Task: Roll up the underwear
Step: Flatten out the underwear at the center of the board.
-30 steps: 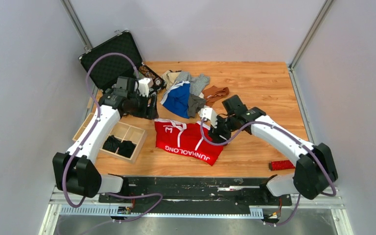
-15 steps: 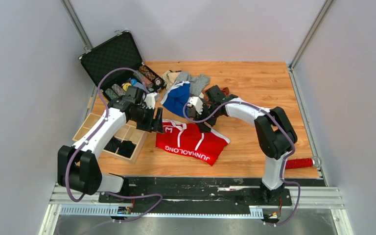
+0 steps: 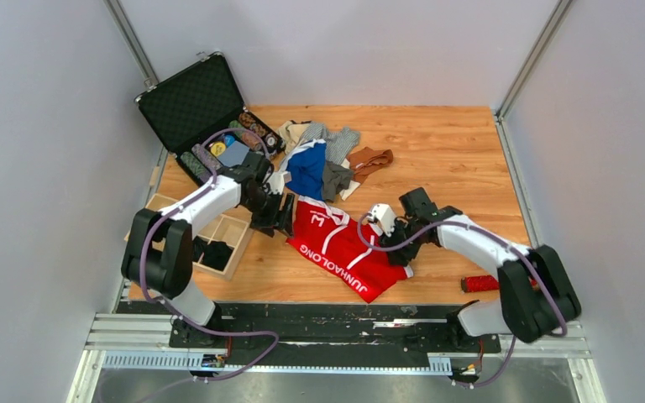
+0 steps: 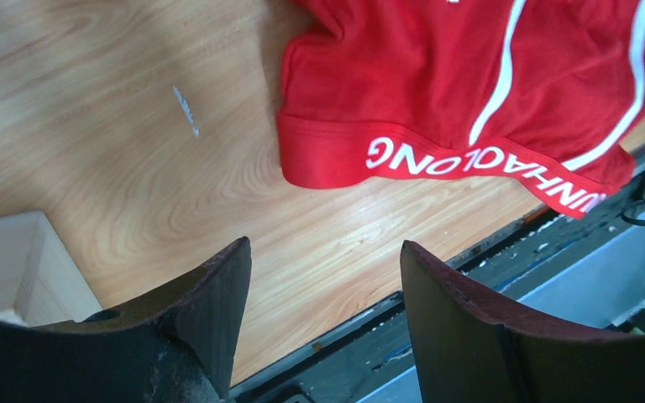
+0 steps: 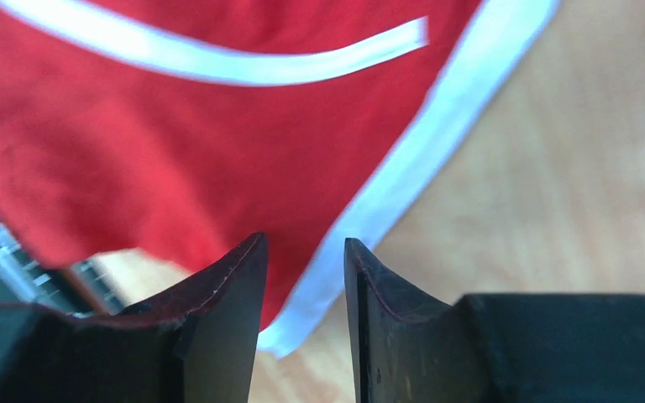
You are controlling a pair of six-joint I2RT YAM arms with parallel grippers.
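A red underwear (image 3: 343, 248) with white stripes and a lettered waistband lies spread diagonally on the wooden table; it also fills the top of the left wrist view (image 4: 470, 92) and of the right wrist view (image 5: 218, 126). My left gripper (image 3: 282, 218) hovers at its near left corner, open, with only bare wood between the jaws (image 4: 323, 277). My right gripper (image 3: 395, 248) is at the near right corner. Its jaws (image 5: 302, 256) stand narrowly apart, and the white-trimmed corner shows in the gap below them.
A heap of other underwear (image 3: 327, 159), blue, grey, beige and brown, lies behind. A black case (image 3: 206, 101) with patterned rolls and other small things stands open at far left. A wooden divided box (image 3: 237, 233) holds dark rolls. A red bristly stick (image 3: 482, 283) lies near right.
The red underwear has turned and slid toward the near right. My right gripper moved from its far edge to its near right corner and narrowed its jaws. My left gripper shifted right.
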